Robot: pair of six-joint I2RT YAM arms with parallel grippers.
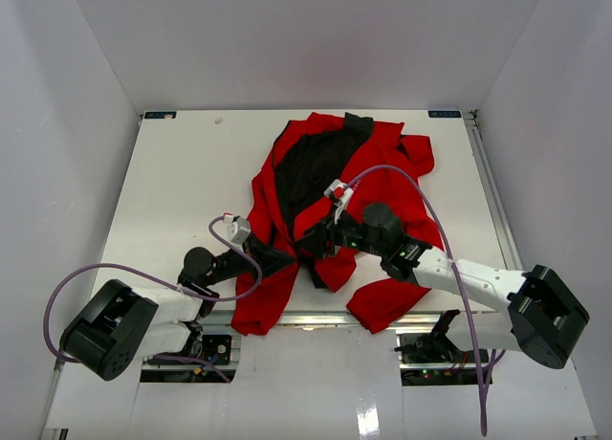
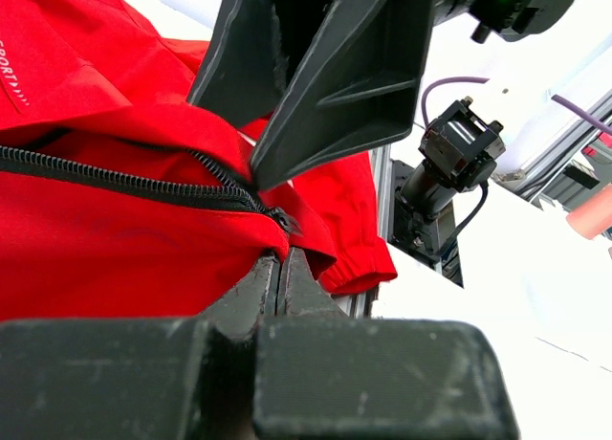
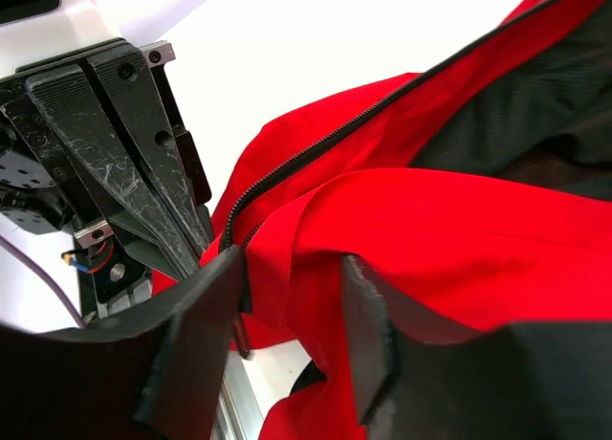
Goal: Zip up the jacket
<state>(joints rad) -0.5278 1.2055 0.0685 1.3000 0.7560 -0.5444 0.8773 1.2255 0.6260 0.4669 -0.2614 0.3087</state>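
I judge the step as mating the zipper [image 2: 124, 182] ends: jacket [image 1: 387, 158] open on the worktop [image 1: 182, 172], left claw [image 2: 280, 268] clamped on it at the zipper foot, right claw [image 3: 292, 268] wide astride the fabric alongside, opening to let go there.

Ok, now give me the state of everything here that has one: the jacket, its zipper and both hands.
jacket: unzipped, front lying open, black lining showing.
zipper: undone, the two sides joined only at the foot.
left hand: shut, pinching the jacket's edge by the zipper's end.
right hand: open, fingers either side of a red fold.
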